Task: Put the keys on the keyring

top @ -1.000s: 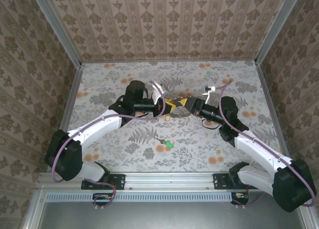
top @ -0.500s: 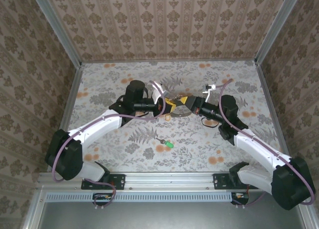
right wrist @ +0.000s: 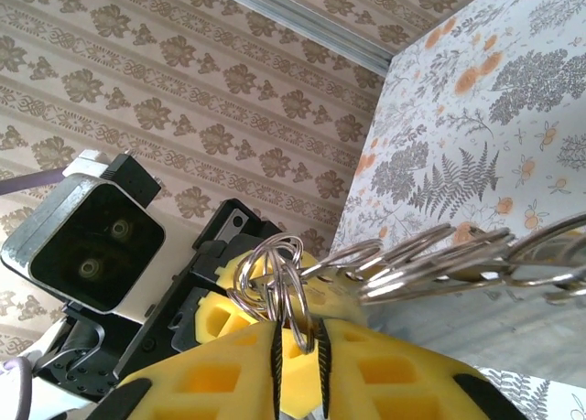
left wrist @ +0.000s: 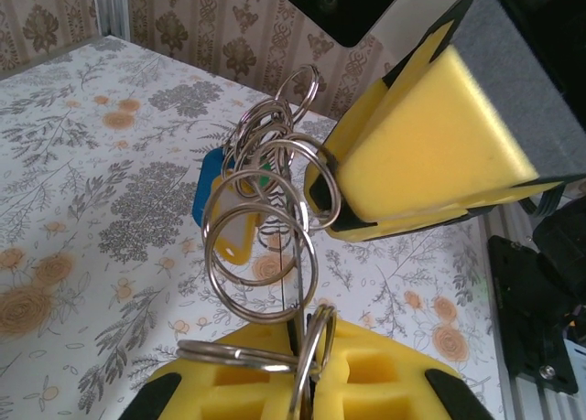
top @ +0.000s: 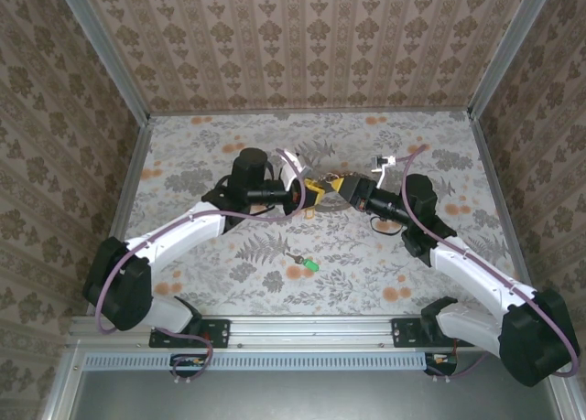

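One clenched: left gripper [left wrist: 307, 370] pinches silver split-ring keyring [left wrist: 264, 150], right gripper part open at the rings; we'd pry one coil gently.

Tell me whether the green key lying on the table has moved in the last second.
No. The green key sits right beside the same orange flower print as before.

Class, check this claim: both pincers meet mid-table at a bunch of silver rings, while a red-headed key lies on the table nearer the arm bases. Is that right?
Not quite: the key lying on the table nearer the bases has a green head, not red, as the top external view shows. The left pincer and right pincer do meet mid-table at the bunch of silver rings.
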Tool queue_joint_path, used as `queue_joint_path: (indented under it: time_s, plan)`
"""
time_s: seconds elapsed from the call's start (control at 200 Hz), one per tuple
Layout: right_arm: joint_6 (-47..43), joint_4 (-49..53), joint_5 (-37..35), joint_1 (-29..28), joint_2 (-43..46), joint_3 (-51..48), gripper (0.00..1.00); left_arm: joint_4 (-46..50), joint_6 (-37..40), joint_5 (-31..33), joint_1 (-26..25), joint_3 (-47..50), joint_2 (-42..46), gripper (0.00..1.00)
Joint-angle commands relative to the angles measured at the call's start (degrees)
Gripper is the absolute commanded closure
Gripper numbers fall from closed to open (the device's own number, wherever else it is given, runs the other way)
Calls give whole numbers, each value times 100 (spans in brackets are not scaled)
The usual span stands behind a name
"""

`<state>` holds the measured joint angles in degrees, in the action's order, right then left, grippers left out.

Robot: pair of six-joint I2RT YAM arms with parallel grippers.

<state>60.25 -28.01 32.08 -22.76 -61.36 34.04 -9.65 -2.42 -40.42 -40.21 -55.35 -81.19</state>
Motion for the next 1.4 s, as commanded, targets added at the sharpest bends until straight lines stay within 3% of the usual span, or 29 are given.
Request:
queue_joint_path:
  time_s: [0.0, 0.24, 0.45, 0.75, 0.945, 1.095, 1.395]
  plan:
    - [-26, 43, -127, 32, 226, 69, 76, -149, 265, 204, -59, 59, 81, 100]
    - [95, 223, -225, 65, 520, -121, 71, -231, 207, 320, -71, 71, 76, 100]
    - [-442, 2182, -325, 329, 851, 382, 70, -412, -56, 316, 36, 198, 223, 100]
    - [-35, 4064, -635, 982, 1081, 1151, 69, -671, -427, 270, 372, 412, 445, 100]
    - [711, 4365, -161, 1572, 726, 1280, 67, -884, -454, 20, 460, 489, 446, 100]
    - [977, 4946, 275, 1627, 87, 1845, 62, -805, -223, -188, 478, 462, 396, 100]
    - [1636, 6058, 60, 1575, -341, 2507, 67, -650, 319, -651, 514, 508, 333, 100]
